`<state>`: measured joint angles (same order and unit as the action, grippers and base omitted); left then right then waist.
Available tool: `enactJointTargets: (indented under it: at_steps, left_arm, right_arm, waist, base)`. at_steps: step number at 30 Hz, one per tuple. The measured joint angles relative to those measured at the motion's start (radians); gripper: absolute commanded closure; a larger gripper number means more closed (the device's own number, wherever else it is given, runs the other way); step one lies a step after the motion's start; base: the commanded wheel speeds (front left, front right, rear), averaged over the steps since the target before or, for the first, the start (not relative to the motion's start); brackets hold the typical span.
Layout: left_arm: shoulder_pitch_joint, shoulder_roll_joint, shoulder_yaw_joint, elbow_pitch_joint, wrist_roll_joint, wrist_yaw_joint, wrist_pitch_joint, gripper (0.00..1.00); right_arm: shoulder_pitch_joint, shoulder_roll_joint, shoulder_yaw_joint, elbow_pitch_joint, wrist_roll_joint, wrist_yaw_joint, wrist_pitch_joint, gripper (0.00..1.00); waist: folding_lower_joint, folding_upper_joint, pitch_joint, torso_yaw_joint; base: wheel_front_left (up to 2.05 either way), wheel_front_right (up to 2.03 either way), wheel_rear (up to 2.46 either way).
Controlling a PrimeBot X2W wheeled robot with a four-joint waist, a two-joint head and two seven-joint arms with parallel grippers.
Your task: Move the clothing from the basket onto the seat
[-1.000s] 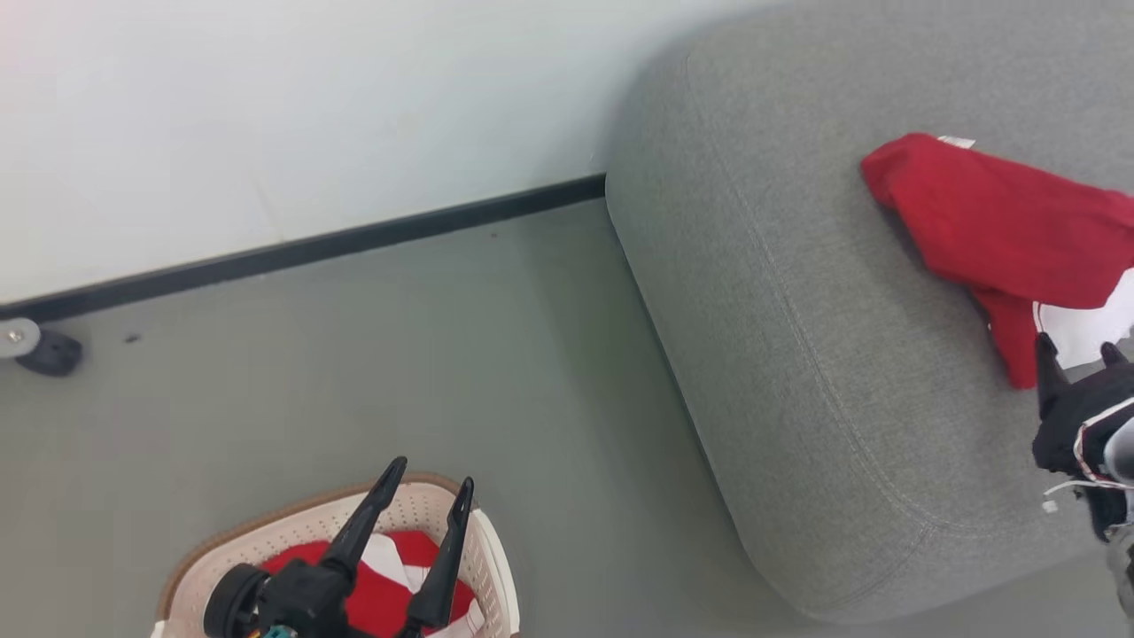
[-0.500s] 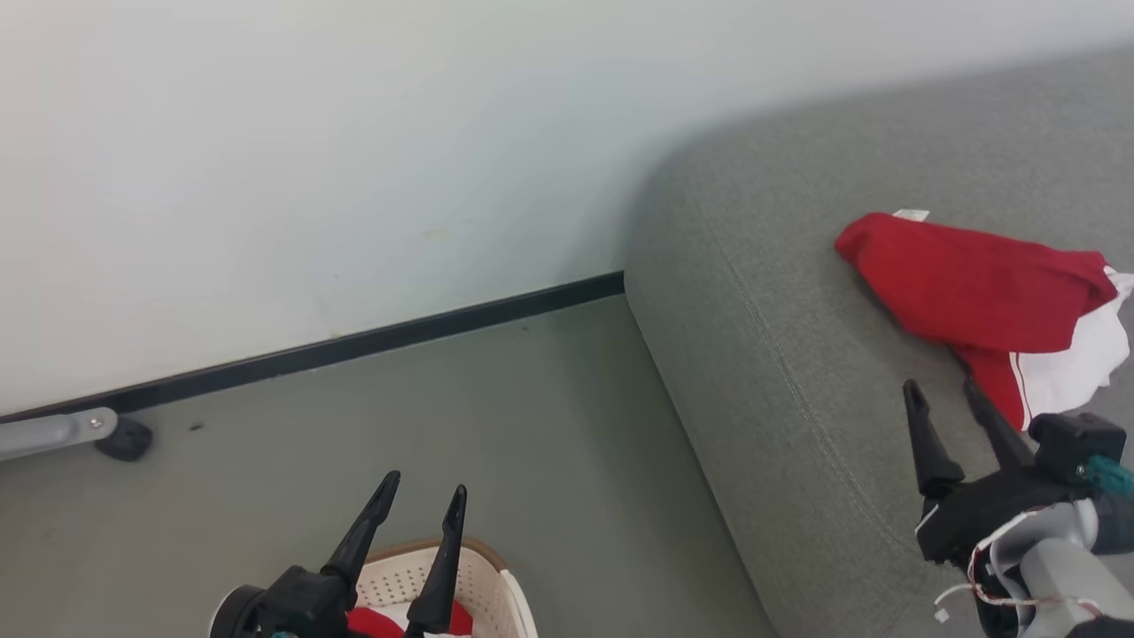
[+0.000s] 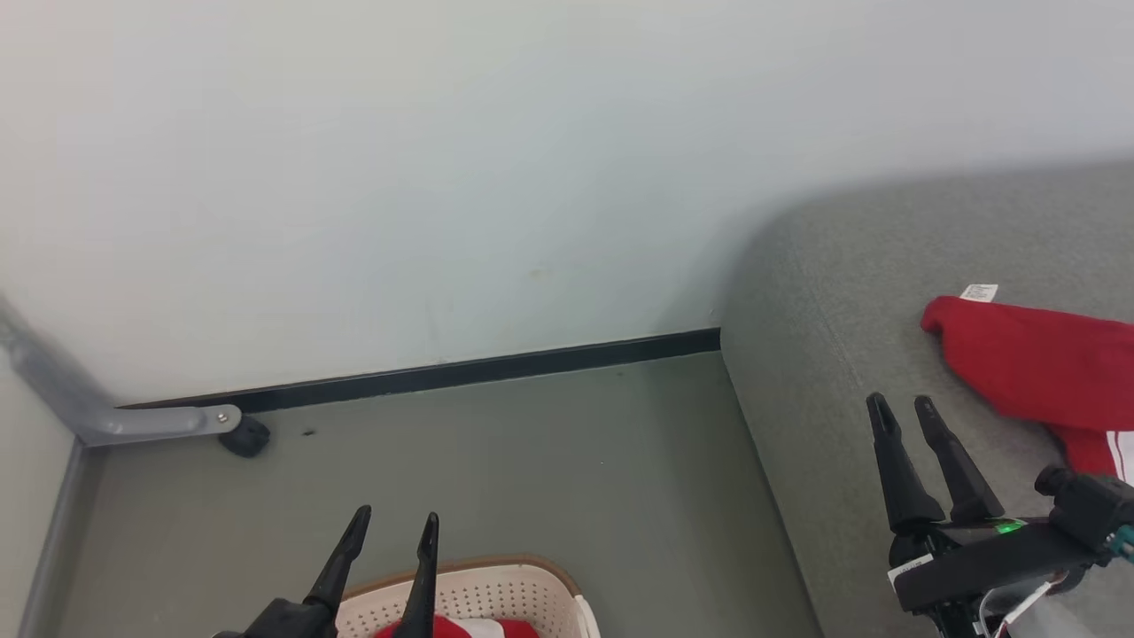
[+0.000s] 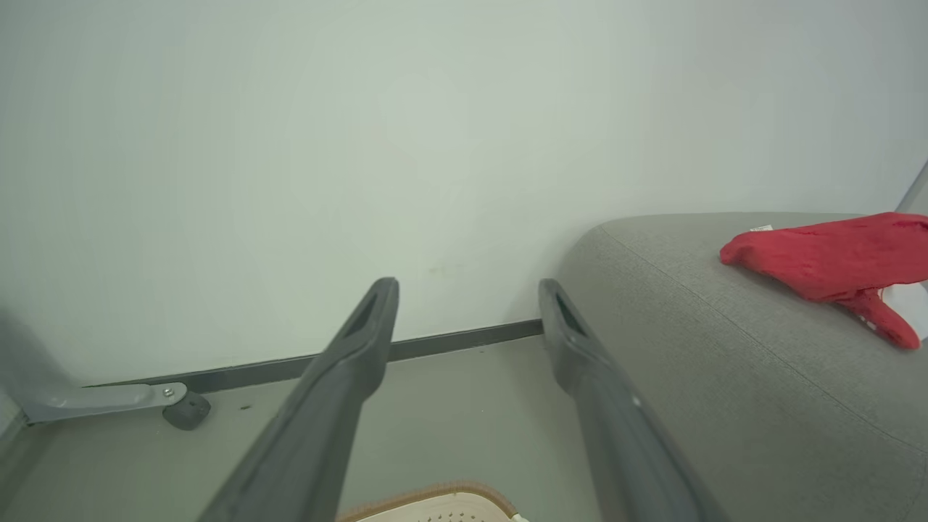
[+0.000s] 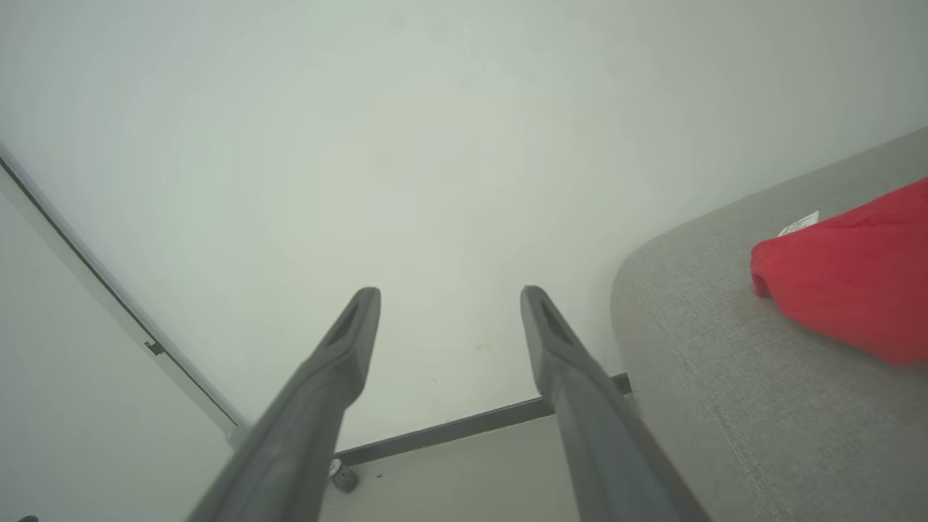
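Black left gripper (image 3: 396, 515) above basket (image 3: 523, 592), right gripper (image 3: 900, 402) above seat (image 3: 824, 372); both jaws apart.

Some clothing (image 3: 1036, 372) lies on the seat (image 3: 824, 399), with the basket (image 3: 496, 592) on the floor (image 3: 532, 443) to its left, holding more.

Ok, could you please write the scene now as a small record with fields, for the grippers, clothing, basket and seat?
left gripper: open, empty, in front of the basket in head view
right gripper: open, empty, apart from the red garment
red garment: lies on the seat, white tag at its far end
basket: on the floor, red-and-white clothing inside
task state: partly done
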<state>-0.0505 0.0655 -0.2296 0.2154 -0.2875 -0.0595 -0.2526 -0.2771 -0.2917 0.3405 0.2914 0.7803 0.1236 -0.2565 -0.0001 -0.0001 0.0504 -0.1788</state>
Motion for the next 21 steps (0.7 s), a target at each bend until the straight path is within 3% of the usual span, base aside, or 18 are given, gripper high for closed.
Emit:
enactJointTargets:
  at_steps: [9,21]
  left_arm:
    - [0.026,-0.003,0.036,-0.004,0.008,0.029,0.0,0.0]
    - [0.065,-0.004,0.052,-0.006,0.043,0.051,0.0,0.0]
  right_arm:
    - [0.088,0.001,-0.001,-0.158,0.069,0.0,0.0,0.0]
    - [0.187,0.007,0.023,-0.206,0.076,0.0,0.0,0.0]
  waist:
    - [0.0,0.0002,-0.037,0.096]
    - [0.0001,0.0002,-0.062,0.195]
  base:
    - [0.0,0.0,0.0]
    - [0.0,0.0,0.0]
